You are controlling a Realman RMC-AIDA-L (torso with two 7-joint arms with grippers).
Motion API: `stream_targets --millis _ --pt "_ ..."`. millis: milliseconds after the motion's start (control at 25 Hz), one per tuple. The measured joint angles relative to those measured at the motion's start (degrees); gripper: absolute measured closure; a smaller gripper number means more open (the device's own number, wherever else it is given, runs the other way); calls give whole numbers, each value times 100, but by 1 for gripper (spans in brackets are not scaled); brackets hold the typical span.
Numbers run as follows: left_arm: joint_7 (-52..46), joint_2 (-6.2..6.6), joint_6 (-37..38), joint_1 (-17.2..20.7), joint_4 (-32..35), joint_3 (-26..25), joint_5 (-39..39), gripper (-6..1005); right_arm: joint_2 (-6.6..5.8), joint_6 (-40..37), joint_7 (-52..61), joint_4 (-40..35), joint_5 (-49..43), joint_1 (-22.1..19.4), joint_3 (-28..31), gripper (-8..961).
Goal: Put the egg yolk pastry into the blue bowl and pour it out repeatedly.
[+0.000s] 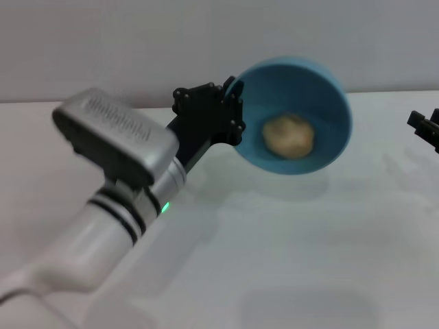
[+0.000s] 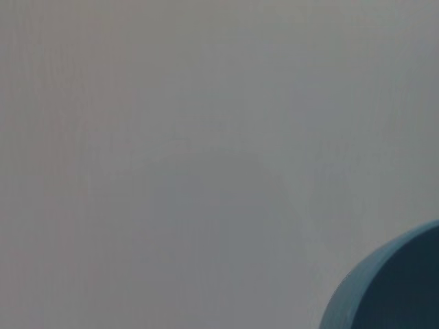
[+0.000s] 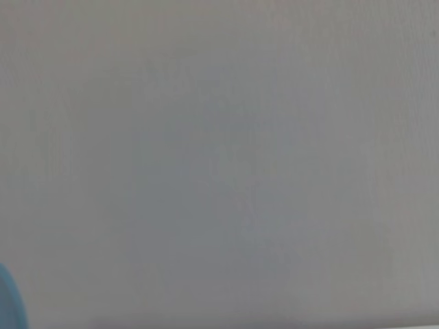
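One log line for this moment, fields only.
left gripper: shut on bowl rim | bowl: lifted, tilted toward camera | pastry: inside bowl | right gripper: idle at right edge

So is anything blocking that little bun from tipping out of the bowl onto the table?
Nothing visible. The egg yolk pastry lies inside the tilted blue bowl, held at its rim by the left claw; the white table below looks bare.

Head view: blue bowl (image 1: pixel 302 89) upper centre-right, tilted, opening toward camera, off the table (image 1: pixel 274 260). Egg yolk pastry (image 1: pixel 289 136) inside. Left gripper (image 1: pixel 230 113) on bowl's left rim. Right gripper (image 1: pixel 426 127) at right edge, apart.
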Motion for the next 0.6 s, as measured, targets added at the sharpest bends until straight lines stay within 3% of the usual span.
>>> stream_targets --millis 40,320,600 --pt "0 0 0 0 0 0 0 990 0 0 0 0 0 0 0 458" --pt "-2 -36 -2879 -381 -1591 991 -20 990 -7 -4 -3 -31 4 50 43 457" --pt "4 -64 -3505 -444 -1931 1130 -219 990 -10 -6 -7 -37 4 120 51 458"
